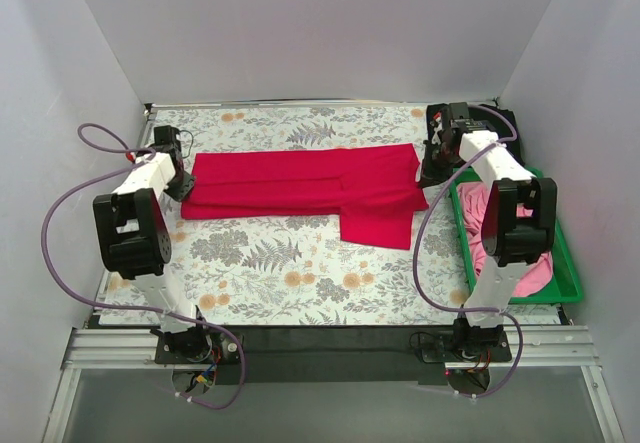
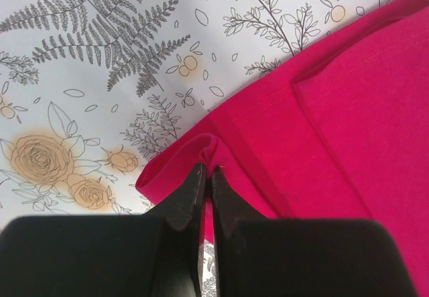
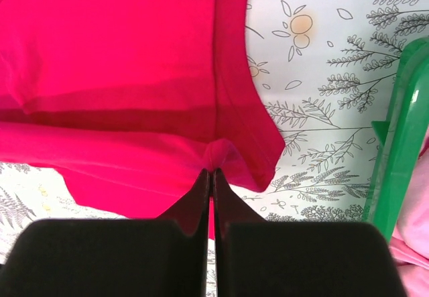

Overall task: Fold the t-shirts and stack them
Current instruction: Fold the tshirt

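Crimson t-shirt [image 1: 300, 185] is lying partly folded on floral tablecloth [image 1: 270, 263], stretching between both grippers. Left gripper [image 2: 206, 175] is pinching one end, jaws clenched on a cloth pucker at the tips. Right gripper [image 3: 213, 173] is clamping the opposite end likewise. Green bin [image 3: 395, 149] is sitting just right of its jaws.

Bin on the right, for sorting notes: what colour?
Green bin, clearest in the top external view.
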